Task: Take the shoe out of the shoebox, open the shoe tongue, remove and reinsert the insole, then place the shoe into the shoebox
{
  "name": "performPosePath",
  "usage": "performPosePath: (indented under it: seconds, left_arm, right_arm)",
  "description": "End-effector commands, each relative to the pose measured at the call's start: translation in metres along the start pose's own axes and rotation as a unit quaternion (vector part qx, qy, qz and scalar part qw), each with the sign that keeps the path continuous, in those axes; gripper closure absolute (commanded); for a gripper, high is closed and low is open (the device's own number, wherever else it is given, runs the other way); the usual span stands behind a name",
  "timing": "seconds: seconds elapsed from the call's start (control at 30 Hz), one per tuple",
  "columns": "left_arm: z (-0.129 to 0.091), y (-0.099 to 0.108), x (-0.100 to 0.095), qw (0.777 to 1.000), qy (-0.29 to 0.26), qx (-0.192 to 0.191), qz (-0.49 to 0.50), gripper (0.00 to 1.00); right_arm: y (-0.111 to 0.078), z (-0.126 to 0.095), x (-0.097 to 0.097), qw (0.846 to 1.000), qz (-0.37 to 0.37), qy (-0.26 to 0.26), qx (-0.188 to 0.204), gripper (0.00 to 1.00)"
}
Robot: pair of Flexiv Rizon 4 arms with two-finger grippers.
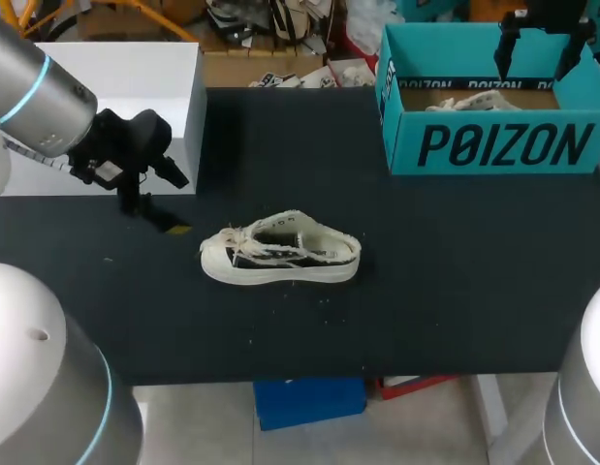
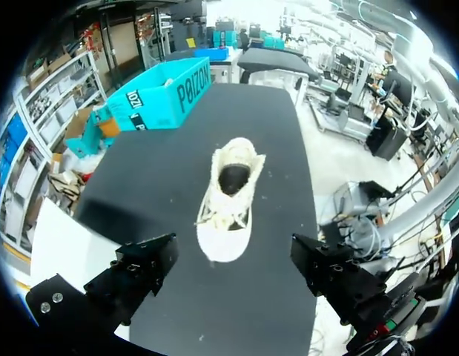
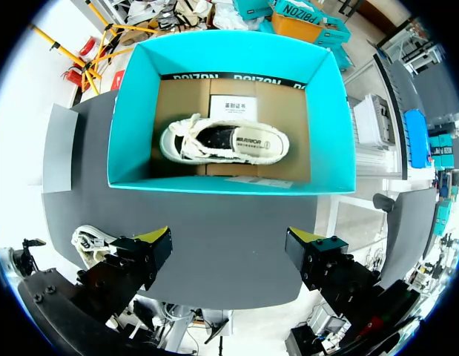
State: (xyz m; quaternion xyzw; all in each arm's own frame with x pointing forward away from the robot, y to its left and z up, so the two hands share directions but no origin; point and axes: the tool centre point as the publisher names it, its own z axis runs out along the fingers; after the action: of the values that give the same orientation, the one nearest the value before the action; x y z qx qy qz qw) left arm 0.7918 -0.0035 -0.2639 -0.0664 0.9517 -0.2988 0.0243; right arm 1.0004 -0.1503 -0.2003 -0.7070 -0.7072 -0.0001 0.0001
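Observation:
A white low-top sneaker (image 1: 280,257) with black side panels lies on the black table near its middle, toe toward my left arm. My left gripper (image 1: 169,203) hovers open to the shoe's left. In the left wrist view the sneaker (image 2: 229,193) lies just ahead of the open left gripper (image 2: 236,271), toe toward it. The teal shoebox (image 1: 493,145) stands at the far right and holds a second sneaker (image 1: 474,100). My right gripper (image 1: 540,58) hangs open above the box. Looking down, the right gripper (image 3: 229,248) sees that sneaker (image 3: 225,141) on the box's (image 3: 133,111) cardboard floor.
A white box (image 1: 115,87) stands at the table's far left, behind my left gripper. The table's front edge runs well below the sneaker. In the right wrist view the table sneaker (image 3: 92,241) shows beside one finger.

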Motion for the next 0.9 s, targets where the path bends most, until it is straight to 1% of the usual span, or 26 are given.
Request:
performPosePath:
  seconds: [0.03,0.43,0.5,0.53,0.6,0.63,0.67,0.7,0.73,0.77,0.9]
  left_arm:
    - [0.001,0.005,0.006,0.999,-0.013,0.036,0.007,0.0]
    - [0.001,0.005,0.006,0.999,-0.013,0.036,0.007,0.0]
    - [0.001,0.005,0.006,0.999,-0.013,0.036,0.007,0.0]
    - [0.001,0.005,0.006,0.999,-0.013,0.036,0.007,0.0]
    - [0.001,0.005,0.006,0.999,-0.013,0.036,0.007,0.0]
    - [0.001,0.005,0.006,0.999,-0.013,0.036,0.007,0.0]
    - [0.001,0.005,0.006,0.999,-0.013,0.036,0.007,0.0]
    - [0.001,0.005,0.006,0.999,-0.013,0.036,0.007,0.0]
    - [0.001,0.005,0.006,0.999,-0.013,0.036,0.007,0.0]
    - [0.001,0.005,0.006,0.999,-0.013,0.036,0.007,0.0]
    - [0.001,0.005,0.006,0.999,-0.013,0.036,0.007,0.0]
  right_arm:
    - [0.0,0.0,0.0,1.0,0.0,0.0,0.0,0.0]
    - [0.0,0.0,0.0,1.0,0.0,0.0,0.0,0.0]
    - [0.004,-0.007,0.014,0.998,-0.063,-0.026,-0.009,0.0]
    - [0.001,-0.009,0.023,0.995,-0.095,-0.031,-0.02,0.0]
    - [-0.008,-0.012,0.041,0.986,-0.162,-0.026,-0.04,0.0]
    - [-0.014,-0.013,0.05,0.976,-0.208,-0.042,-0.048,0.0]
    - [-0.021,-0.014,0.057,0.97,-0.233,-0.044,-0.054,0.0]
    - [-0.03,-0.015,0.066,0.959,-0.272,-0.04,-0.064,0.0]
    - [-0.041,-0.018,0.075,0.94,-0.33,-0.043,-0.077,0.0]
    - [-0.053,-0.02,0.086,0.922,-0.378,-0.036,-0.081,0.0]
    - [-0.053,-0.02,0.086,0.922,-0.378,-0.036,-0.081,0.0]
